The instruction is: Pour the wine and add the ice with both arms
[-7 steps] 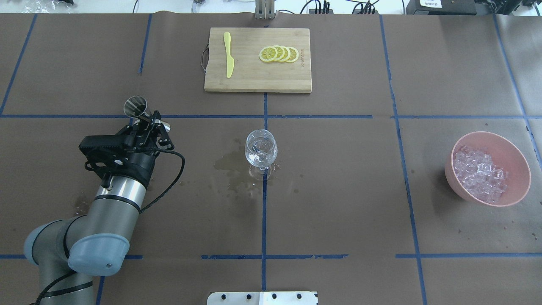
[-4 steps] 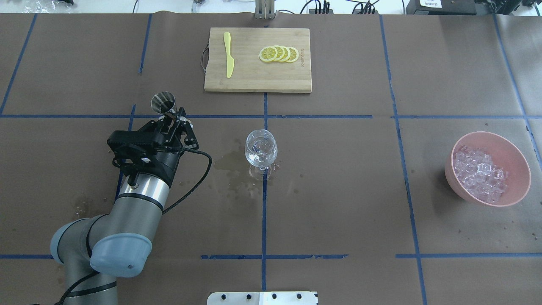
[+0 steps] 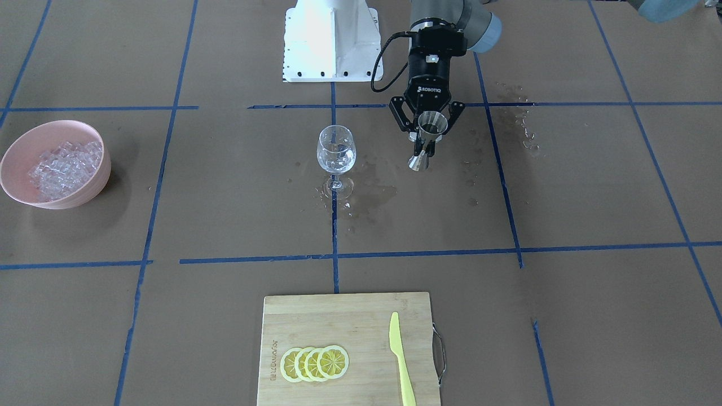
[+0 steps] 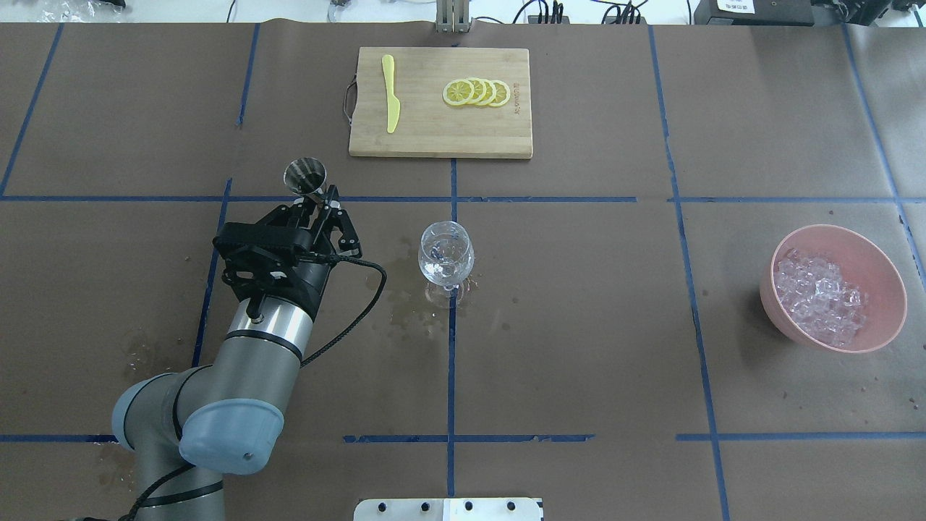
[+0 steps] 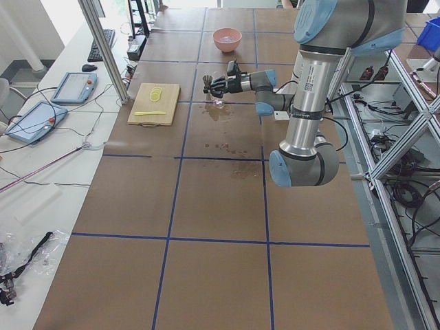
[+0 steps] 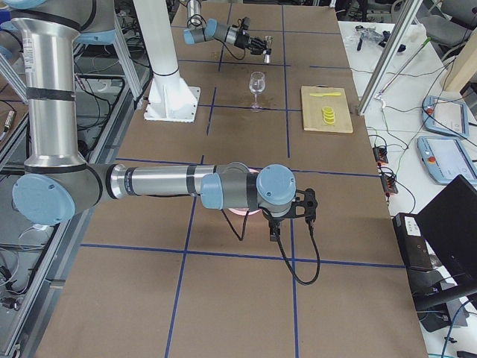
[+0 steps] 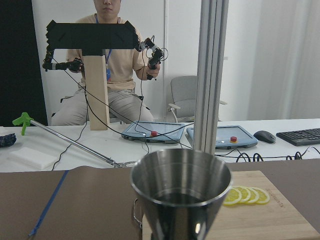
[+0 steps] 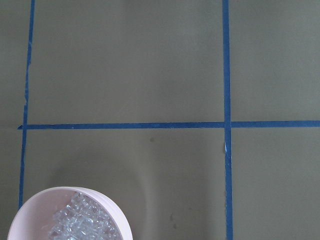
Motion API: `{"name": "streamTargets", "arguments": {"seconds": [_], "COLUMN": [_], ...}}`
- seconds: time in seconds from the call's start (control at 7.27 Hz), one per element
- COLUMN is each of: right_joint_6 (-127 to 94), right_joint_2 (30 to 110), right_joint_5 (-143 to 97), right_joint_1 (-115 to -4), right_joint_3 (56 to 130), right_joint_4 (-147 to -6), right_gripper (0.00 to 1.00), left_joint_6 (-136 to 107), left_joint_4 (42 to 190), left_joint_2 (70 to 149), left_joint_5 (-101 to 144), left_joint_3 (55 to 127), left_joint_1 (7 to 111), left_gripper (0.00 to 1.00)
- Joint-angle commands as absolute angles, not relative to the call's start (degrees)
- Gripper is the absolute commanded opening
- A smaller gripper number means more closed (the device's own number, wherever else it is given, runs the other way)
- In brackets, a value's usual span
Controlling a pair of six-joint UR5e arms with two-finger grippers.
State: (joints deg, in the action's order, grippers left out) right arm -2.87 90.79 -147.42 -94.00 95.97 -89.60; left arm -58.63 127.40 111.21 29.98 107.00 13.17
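My left gripper [image 4: 323, 210] is shut on the waist of a steel jigger [image 4: 305, 176], held upright above the table to the left of the wine glass [image 4: 446, 253]. The jigger stands at the bottom middle of the left wrist view [image 7: 180, 185]; a little clear wine seems to lie low in it. The glass stands at the table's middle [image 3: 336, 149] with some clear liquid low in its bowl. Ice cubes [image 4: 821, 297] fill a pink bowl [image 4: 891, 289] at the right. My right gripper [image 6: 304, 209] hangs by that bowl; I cannot tell whether it is open.
A wooden cutting board [image 4: 434, 134] with lemon slices [image 4: 477, 92] and a yellow knife [image 4: 391, 94] lies at the far middle. Wet patches [image 4: 394, 286] darken the paper left of the glass. The right wrist view shows the bowl's rim [image 8: 65, 190] at bottom left.
My left arm has moved to the right, toward the wine glass, carrying the jigger upright. The glass and the bowl have not moved.
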Motion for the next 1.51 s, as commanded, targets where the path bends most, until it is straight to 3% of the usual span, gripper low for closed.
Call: {"name": "streamTargets", "arguments": {"seconds": [0.0, 0.83, 1.38], "right_joint_6": [-6.9, -24.2, -34.9], "right_joint_2": [90.7, 90.8, 91.3], "right_joint_5": [-147.1, -142.7, -135.9], "right_joint_1": [-92.6, -82.5, -76.2], "right_joint_3": [98.2, 110.3, 113.0], "right_joint_4": [-89.6, -89.3, -83.4], "right_gripper": [1.00, 1.00, 1.00], "left_joint_6": [-51.0, -33.0, -23.3], "left_joint_4": [127.2, 126.7, 120.5], "left_joint_2": [112.1, 114.6, 116.7], "left_joint_5": [30.1, 30.1, 30.1], "left_joint_3": [106.8, 107.0, 106.5], "left_joint_1": [12.8, 11.9, 10.7], "left_gripper": [0.00, 0.00, 0.00]}}
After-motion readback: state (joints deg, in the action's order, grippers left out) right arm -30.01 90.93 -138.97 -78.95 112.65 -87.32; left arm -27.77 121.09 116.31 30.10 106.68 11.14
